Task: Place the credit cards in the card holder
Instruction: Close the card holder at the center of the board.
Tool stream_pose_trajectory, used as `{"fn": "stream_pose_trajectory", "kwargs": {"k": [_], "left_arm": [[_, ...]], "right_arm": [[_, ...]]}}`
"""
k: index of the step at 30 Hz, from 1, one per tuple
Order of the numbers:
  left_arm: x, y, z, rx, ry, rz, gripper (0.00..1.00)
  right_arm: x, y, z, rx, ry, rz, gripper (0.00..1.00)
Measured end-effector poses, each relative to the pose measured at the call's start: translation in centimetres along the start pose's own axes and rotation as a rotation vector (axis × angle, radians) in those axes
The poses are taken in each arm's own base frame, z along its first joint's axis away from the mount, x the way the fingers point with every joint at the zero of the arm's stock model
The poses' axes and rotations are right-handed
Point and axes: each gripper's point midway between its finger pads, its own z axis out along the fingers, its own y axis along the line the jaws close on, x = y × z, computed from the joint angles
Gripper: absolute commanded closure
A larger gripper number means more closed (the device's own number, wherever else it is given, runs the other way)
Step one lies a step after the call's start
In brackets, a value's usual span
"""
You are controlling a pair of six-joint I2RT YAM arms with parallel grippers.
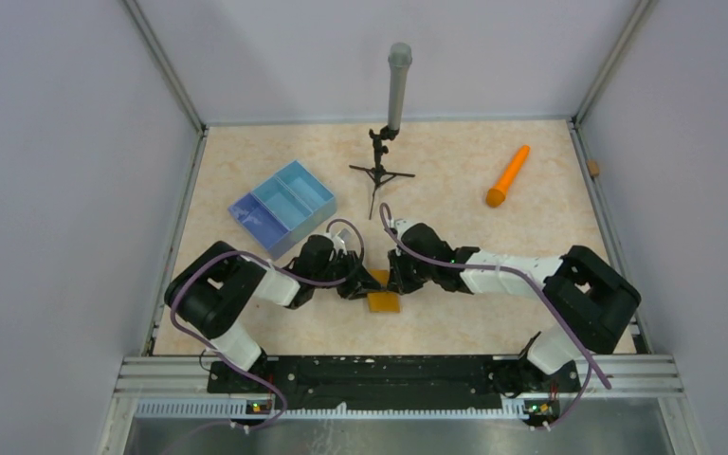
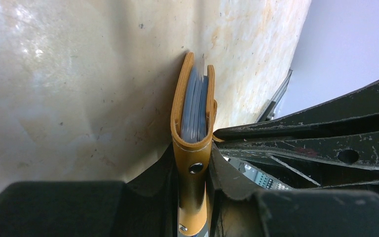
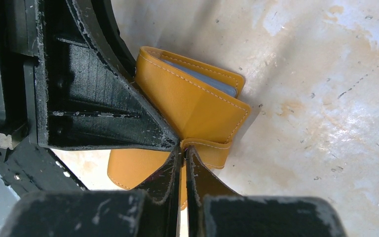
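Left hand (image 2: 193,160), right hand (image 3: 183,150): both clamped.

Blue tray (image 1: 294,195), tripod stand (image 1: 382,172), orange stick (image 1: 508,176) on table (image 1: 455,180).

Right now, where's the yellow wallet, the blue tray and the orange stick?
card holder (image 3: 187,98), right wrist view, outer flap.
blue tray (image 1: 305,229), top view, near wall.
orange stick (image 1: 509,176), top view, its middle.

No legible text or labels
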Motion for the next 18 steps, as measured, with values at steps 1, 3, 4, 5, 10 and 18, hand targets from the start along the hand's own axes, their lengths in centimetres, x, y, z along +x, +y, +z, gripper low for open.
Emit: {"fn": "stream_pose_trajectory", "kwargs": {"k": [1, 3, 4, 5, 10, 18], "left_arm": [[0.01, 0.02, -0.01, 0.000, 0.000, -0.001, 1.00], [0.00, 0.00, 0.01, 0.001, 0.000, -0.003, 1.00], [-0.02, 0.03, 0.01, 0.001, -0.001, -0.005, 1.00], [-0.02, 0.04, 0.02, 0.001, 0.000, -0.007, 1.00], [0.00, 0.10, 0.01, 0.005, -0.003, -0.014, 1.00], [0.11, 0.35, -0.17, 0.018, -0.020, -0.029, 1.00]], "right_arm": [[0.02, 0.06, -0.01, 0.003, 0.001, -0.004, 1.00], [-0.01, 0.11, -0.03, 0.012, 0.003, -0.009, 1.00], [-0.01, 0.09, -0.02, 0.016, 0.002, -0.010, 1.00], [0.00, 0.11, -0.01, 0.017, 0.002, -0.011, 1.00], [0.04, 0.16, 0.07, 0.023, 0.007, -0.009, 1.00], [0.30, 0.13, 0.52, 0.038, 0.035, 0.041, 1.00]]}}
